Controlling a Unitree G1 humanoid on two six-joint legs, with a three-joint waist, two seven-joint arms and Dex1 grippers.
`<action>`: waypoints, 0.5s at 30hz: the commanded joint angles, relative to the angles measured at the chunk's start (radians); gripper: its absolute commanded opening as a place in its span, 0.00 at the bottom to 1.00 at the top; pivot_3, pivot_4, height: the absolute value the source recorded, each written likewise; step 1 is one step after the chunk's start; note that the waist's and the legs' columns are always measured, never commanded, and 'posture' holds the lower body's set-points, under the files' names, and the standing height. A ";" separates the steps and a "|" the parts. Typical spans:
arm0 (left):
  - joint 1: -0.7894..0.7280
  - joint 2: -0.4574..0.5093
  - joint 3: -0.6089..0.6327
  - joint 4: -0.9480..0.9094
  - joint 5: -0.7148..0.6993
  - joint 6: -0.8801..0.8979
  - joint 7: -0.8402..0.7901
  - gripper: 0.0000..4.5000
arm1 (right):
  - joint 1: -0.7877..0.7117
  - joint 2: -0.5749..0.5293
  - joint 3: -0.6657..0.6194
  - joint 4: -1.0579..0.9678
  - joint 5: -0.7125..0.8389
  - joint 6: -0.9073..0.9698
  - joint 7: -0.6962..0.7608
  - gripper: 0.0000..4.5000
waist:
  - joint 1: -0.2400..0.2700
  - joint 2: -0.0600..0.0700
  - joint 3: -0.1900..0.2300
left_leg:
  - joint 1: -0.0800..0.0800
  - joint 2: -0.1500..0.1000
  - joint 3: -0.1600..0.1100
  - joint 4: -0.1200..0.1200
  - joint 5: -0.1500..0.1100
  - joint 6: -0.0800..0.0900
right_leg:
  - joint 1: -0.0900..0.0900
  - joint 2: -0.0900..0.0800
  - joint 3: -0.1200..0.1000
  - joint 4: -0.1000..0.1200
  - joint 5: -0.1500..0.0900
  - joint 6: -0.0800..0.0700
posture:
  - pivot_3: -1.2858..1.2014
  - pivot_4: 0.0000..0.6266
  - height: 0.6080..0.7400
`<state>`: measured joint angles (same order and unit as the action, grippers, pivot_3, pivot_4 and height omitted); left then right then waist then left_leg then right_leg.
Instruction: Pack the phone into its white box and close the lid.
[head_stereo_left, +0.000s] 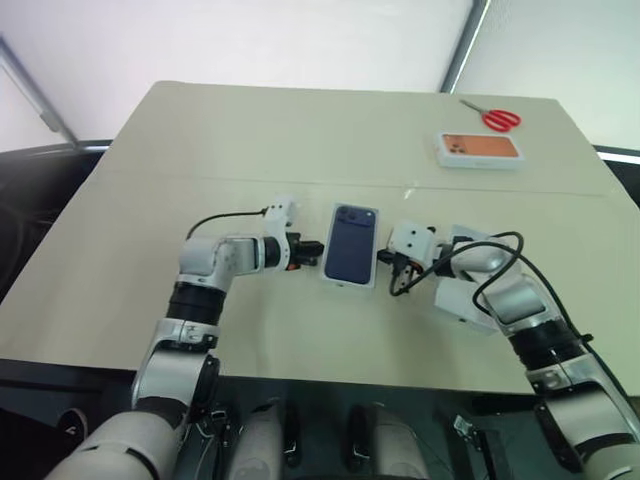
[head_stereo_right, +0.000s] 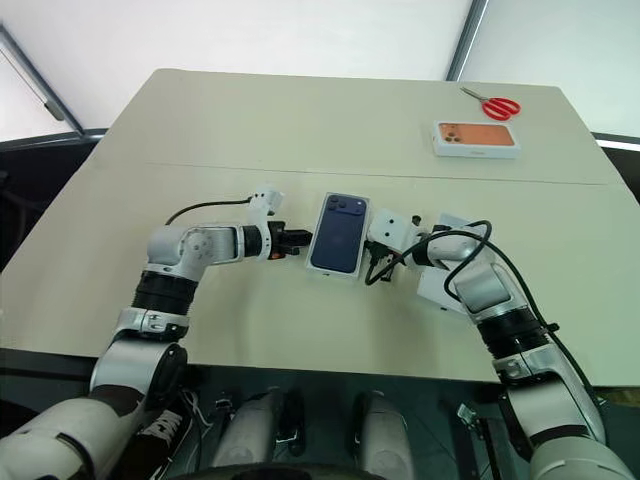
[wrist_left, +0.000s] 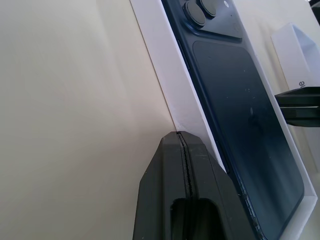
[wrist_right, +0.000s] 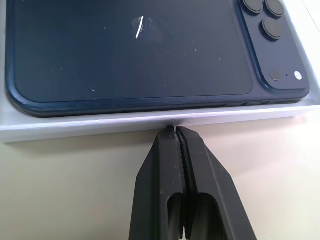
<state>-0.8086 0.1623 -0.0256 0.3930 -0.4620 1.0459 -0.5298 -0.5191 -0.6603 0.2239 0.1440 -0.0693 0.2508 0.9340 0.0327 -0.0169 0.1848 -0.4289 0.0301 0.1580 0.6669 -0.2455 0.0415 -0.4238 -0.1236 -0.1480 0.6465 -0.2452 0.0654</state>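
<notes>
A slim dark navy-blue smartphone (head_stereo_left: 350, 243) lies camera-side up in a shallow white rectangular cardboard tray (wrist_right: 100, 126) at the centre of the beige tabletop (head_stereo_left: 300, 140). The left gripper (head_stereo_left: 311, 248), fingers clenched together on nothing, touches the tray's left long wall; the right gripper (wrist_right: 176, 131), likewise clenched and empty, presses its tips against the opposite wall. A white cardboard lid (head_stereo_right: 440, 285) lies under the right arm. In the upper right sit an orange-pictured white box (head_stereo_left: 479, 149) and red-handled scissors (head_stereo_left: 494, 118).
</notes>
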 joint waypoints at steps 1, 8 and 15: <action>-0.041 -0.079 -0.055 0.022 0.001 -0.019 -0.046 0.00 | 0.035 -0.050 -0.031 -0.029 0.011 0.001 0.023 0.01 | 0.008 0.000 0.000 | 0.000 0.000 0.000 0.000 0.000 0.000 | 0.000 0.000 0.000 0.000 0.000 0.000 | 0.52 0.24 0.98; -0.057 -0.186 -0.116 0.080 0.066 -0.081 -0.068 0.00 | 0.116 -0.145 -0.109 -0.046 0.041 0.002 0.045 0.01 | 0.010 0.000 0.000 | 0.000 0.000 0.000 0.001 -0.001 0.002 | 0.001 -0.001 -0.001 -0.001 0.000 0.000 | 0.52 0.24 0.98; -0.099 -0.206 -0.112 0.187 0.118 -0.155 -0.089 0.00 | 0.169 -0.181 -0.139 -0.065 0.050 -0.009 0.052 0.01 | 0.008 0.000 0.000 | 0.000 0.000 -0.001 0.001 -0.001 0.002 | 0.001 -0.001 -0.002 -0.001 0.000 0.000 | 0.52 0.24 0.98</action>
<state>-0.8872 -0.0173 -0.1054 0.5653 -0.3540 0.9092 -0.5998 -0.3655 -0.8273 0.0869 0.0968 -0.0247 0.2473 0.9729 0.0408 -0.0170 0.1848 -0.4290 0.0300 0.1574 0.6676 -0.2465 0.0436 -0.4228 -0.1248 -0.1497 0.6452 -0.2452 0.0655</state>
